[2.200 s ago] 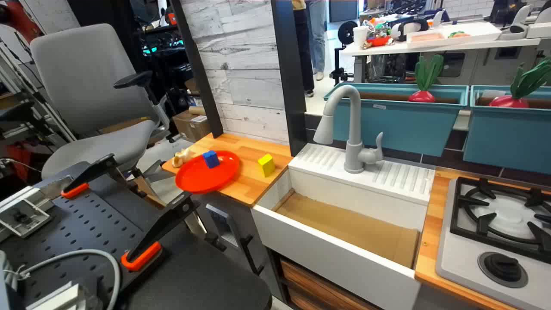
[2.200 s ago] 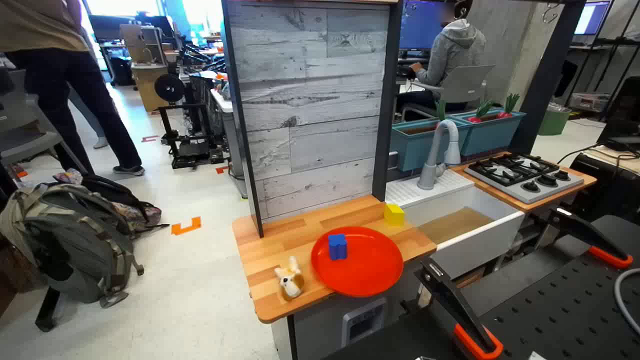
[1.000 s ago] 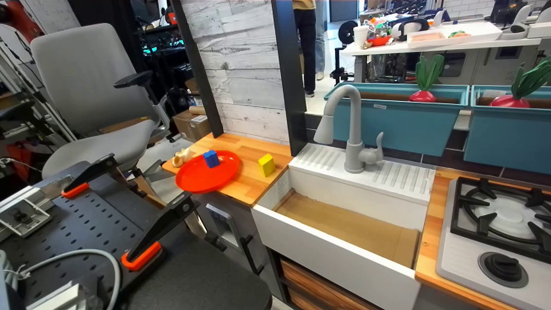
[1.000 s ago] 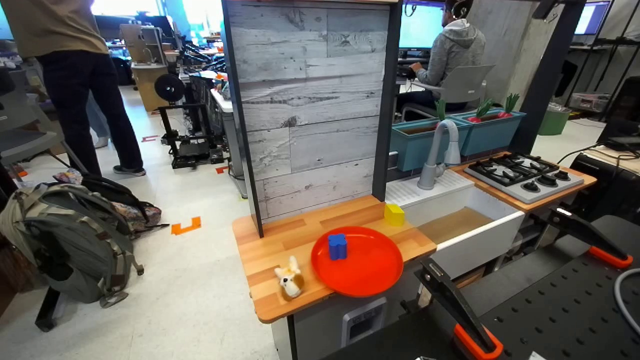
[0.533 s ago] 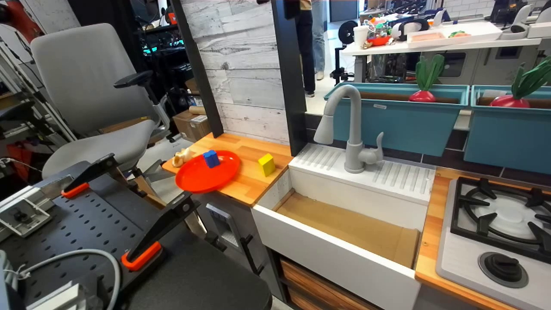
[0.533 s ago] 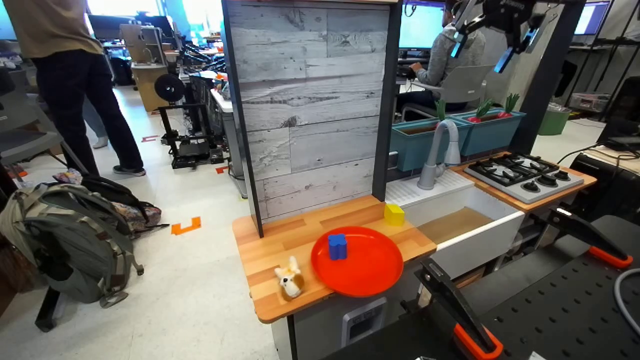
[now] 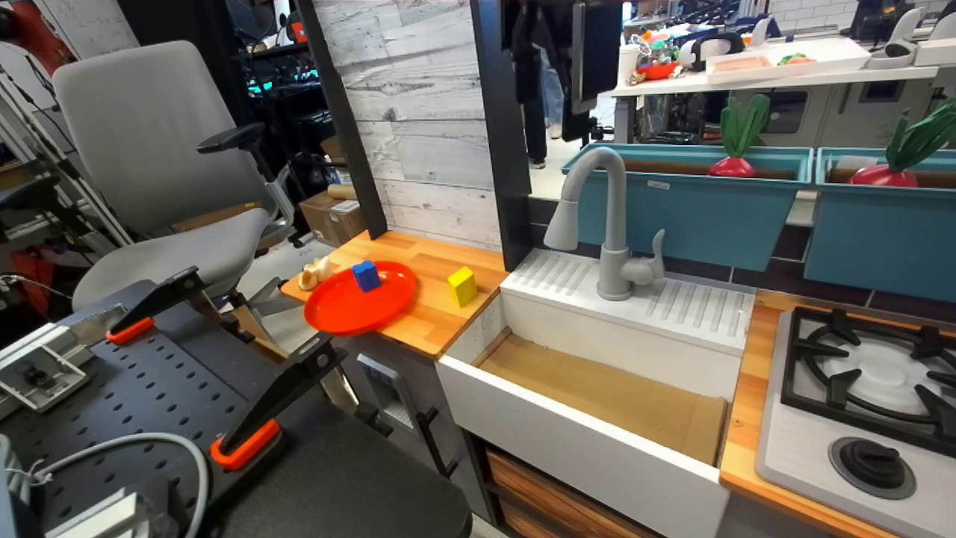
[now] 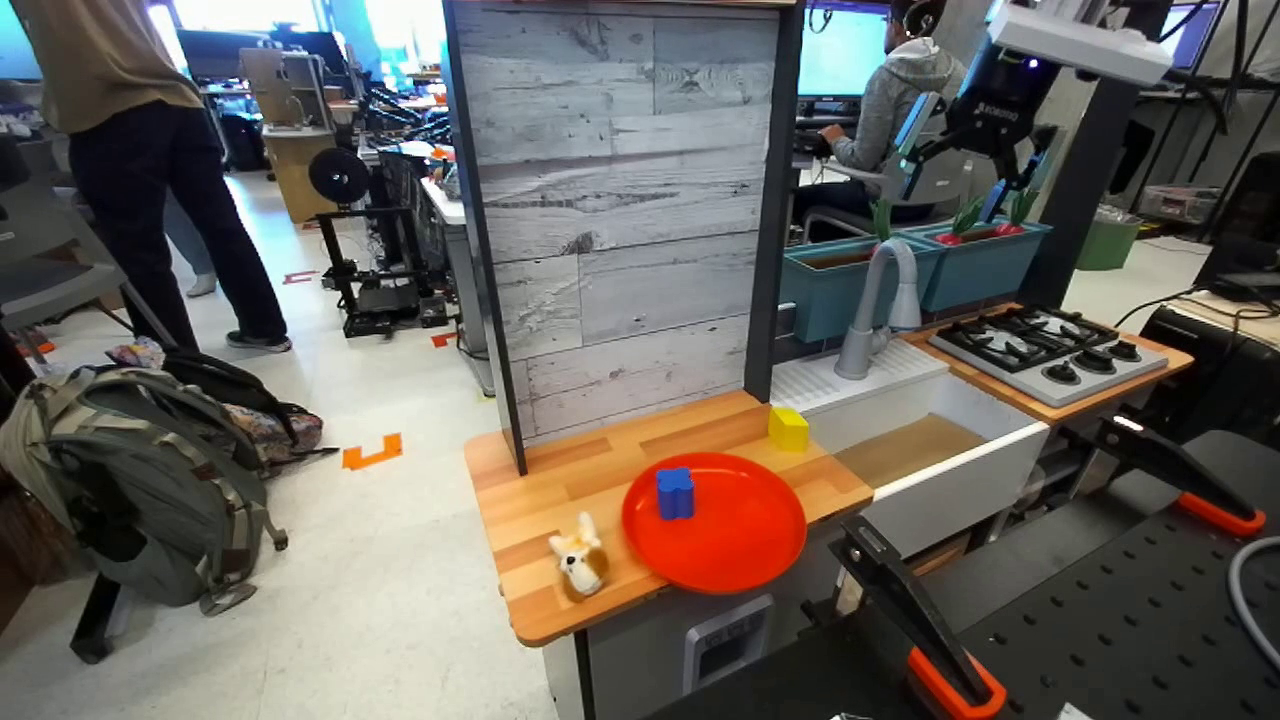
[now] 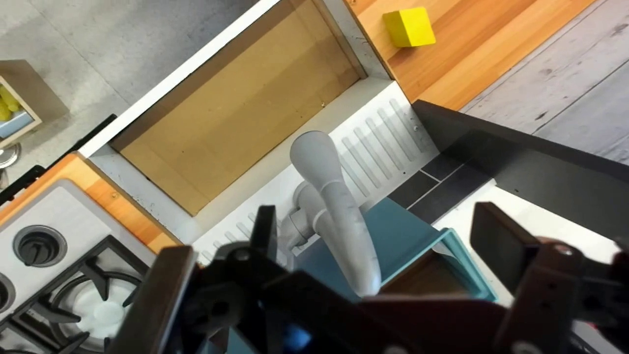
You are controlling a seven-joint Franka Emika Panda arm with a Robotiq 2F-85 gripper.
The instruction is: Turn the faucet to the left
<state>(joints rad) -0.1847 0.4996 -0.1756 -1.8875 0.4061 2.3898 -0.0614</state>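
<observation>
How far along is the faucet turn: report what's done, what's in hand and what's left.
Done: the lining up, it seems; the open tool hangs higher than the faucet in an exterior view, and the wrist view shows the faucet roughly between the tool's jaws. In hand: no contact shows, and nothing is gripped. Left: probably the whole turn, from touching the faucet to swinging it left.

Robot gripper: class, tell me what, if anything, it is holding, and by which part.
Nothing is held: the gripper is open, and in both exterior views a gap shows between it and the faucet.
</observation>
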